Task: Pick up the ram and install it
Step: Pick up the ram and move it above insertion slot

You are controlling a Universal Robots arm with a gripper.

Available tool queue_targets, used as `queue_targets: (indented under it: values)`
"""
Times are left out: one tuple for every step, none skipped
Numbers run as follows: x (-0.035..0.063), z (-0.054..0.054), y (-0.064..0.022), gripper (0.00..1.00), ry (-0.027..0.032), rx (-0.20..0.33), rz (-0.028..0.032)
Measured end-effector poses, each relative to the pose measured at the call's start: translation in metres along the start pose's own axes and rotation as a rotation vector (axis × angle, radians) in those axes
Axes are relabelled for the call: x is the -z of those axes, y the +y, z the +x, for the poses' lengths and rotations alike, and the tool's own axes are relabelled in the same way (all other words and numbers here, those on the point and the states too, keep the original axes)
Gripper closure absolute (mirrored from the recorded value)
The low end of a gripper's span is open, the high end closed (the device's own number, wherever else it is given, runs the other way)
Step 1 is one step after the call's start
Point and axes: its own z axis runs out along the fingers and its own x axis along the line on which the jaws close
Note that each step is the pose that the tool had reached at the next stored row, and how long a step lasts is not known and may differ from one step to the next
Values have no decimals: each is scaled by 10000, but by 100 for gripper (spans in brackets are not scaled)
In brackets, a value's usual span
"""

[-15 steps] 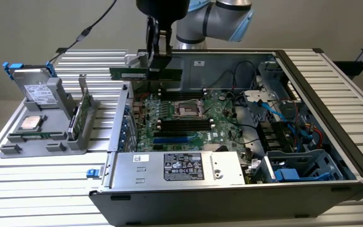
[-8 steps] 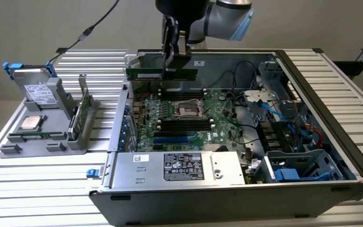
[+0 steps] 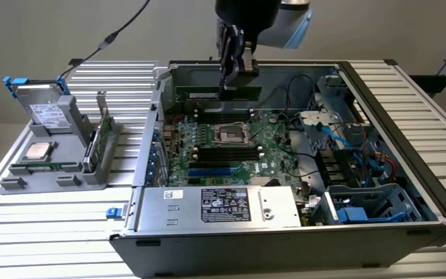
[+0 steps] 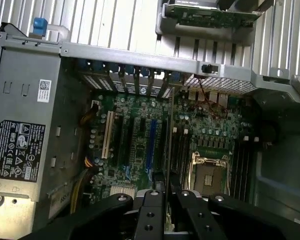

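- Black matte two-finger gripper [image 3: 230,87] [image 4: 167,194]: flat linkage bars with round pivot pins; small screw holes along the fingers [image 4: 150,220].
- Black cylindrical wrist housing [image 3: 246,11].
- Pale blue-grey rounded joint cap [image 3: 294,20], at 3 o'clock of the housing.

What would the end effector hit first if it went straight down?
Probably the black memory slots beside the processor socket. The ram gripped by the end effector would touch them first, though depth is hard to judge.

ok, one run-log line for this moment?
end effector: shut on ram | ram: held above motherboard inside open case | install: not seated
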Motion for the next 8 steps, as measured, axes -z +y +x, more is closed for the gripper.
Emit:
queue_targets:
  values:
    - [-11, 2, -34, 86, -3, -2, 1]
    - [-23, 4, -67, 86, -6, -6, 1]
    - [-35, 5, -96, 86, -9, -11, 1]
    - [-50, 6, -117, 86, -21, -26, 2]
    - [-66, 6, -122, 86, -36, -61, 6]
    - [-81, 6, -124, 86, -52, -142, 11]
    - [-97, 7, -126, 86, -70, -256, 17]
    - [-113, 8, -128, 86, -85, -356, 23]
